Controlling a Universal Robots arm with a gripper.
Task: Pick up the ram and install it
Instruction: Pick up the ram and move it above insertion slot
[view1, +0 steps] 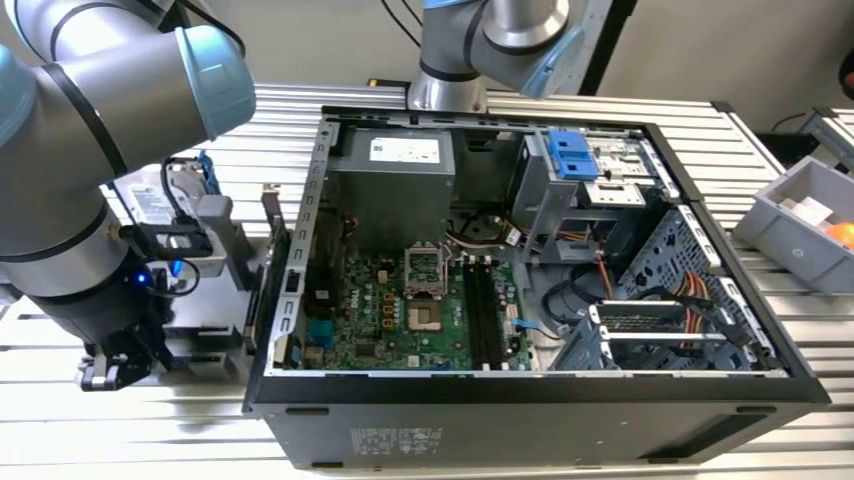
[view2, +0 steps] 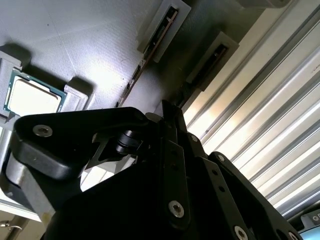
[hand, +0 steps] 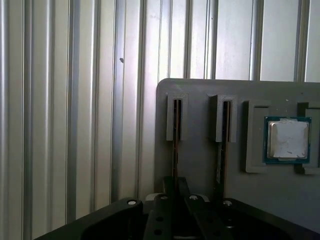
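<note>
aluminium slatted table (view1: 120, 440) carries an open black computer case (view1: 534, 420) with a green motherboard (view1: 400, 310); the gripper (hand: 175, 184), spread or pinching i cannot tell, hangs at a grey holder plate (hand: 200, 165) where the ram (hand: 175, 150), a thin dark stick seen edge-on, stands in a slot, a second stick (hand: 221, 150) beside it, then a silver cpu chip (hand: 287, 139)

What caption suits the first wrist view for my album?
The tool at the ram, one of two sticks standing in a grey tray beside a square chip.
</note>
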